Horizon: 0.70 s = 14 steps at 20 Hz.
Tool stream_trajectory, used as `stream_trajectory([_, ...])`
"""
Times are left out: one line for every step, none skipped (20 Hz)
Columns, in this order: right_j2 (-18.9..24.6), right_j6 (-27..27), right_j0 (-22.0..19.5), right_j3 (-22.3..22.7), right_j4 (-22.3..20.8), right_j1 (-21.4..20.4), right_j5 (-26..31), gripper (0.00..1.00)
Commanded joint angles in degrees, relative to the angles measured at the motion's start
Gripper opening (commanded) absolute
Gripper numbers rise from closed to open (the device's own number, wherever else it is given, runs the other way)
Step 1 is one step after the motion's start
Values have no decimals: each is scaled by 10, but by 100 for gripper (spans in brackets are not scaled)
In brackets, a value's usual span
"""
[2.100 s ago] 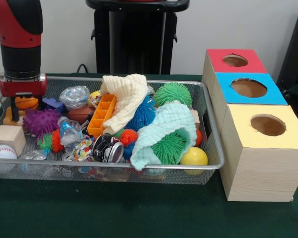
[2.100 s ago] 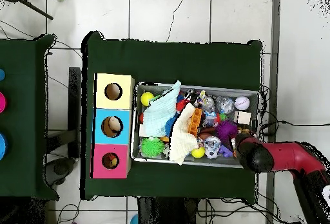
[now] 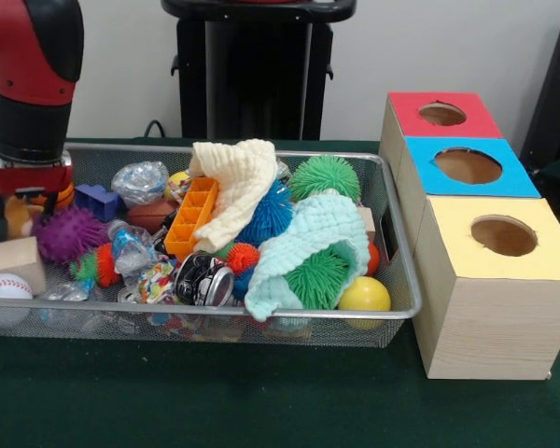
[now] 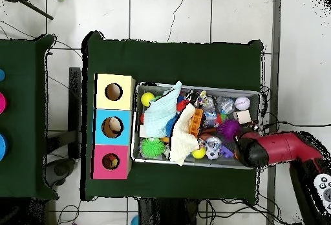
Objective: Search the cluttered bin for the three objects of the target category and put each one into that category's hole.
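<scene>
Silver wire-mesh bin (image 3: 406, 308) sits on the green table, crammed with toys and cloths, just beside three wooden boxes. At their far end, the round hole (image 3: 442, 114) in the red-faced box is unobstructed. The red and black arm's gripper (image 3: 23, 191) hangs over the bin's end farthest from the boxes, beside a purple spiky ball (image 3: 65, 233); its fingers are open.

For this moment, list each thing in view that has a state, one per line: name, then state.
bin: upright on the table, crowded with clutter.
red box hole: open, nothing in its mouth.
end effector: low over the bin's end farthest from the boxes; open.
cream cloth: crumpled, draped over the clutter.
mint cloth: crumpled, draped over a green spiky ball.
orange tray: tilted, leaning against the cream cloth.
</scene>
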Motion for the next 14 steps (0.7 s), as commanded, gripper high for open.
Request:
stream_trajectory([-62,-217,-6,19,-38,-42,87,100])
stream_trajectory([-64,-218,-8,20,-39,-43,86,100])
stream_trajectory([-67,-217,-9,22,-40,-44,86,100])
stream_trajectory([-70,-218,-9,23,-42,-43,86,100])
stream_trajectory([-74,-212,-8,26,-46,-44,83,100])
stream_trajectory([-78,-204,-7,28,-51,-42,78,100])
stream_trajectory([-82,-196,-5,30,-55,-41,74,100])
stream_trajectory([-86,-189,-3,28,-65,-37,68,100])
stream_trajectory([-91,-181,1,27,-75,-32,62,100])
stream_trajectory([-96,-174,4,23,-85,-26,55,100])
stream_trajectory([-101,-161,9,19,-97,-18,47,100])
stream_trajectory([-105,-143,15,13,-107,-9,40,100])
stream_trajectory([-109,-133,19,7,-116,0,34,100])
stream_trajectory([-113,-122,23,1,-124,8,28,100])
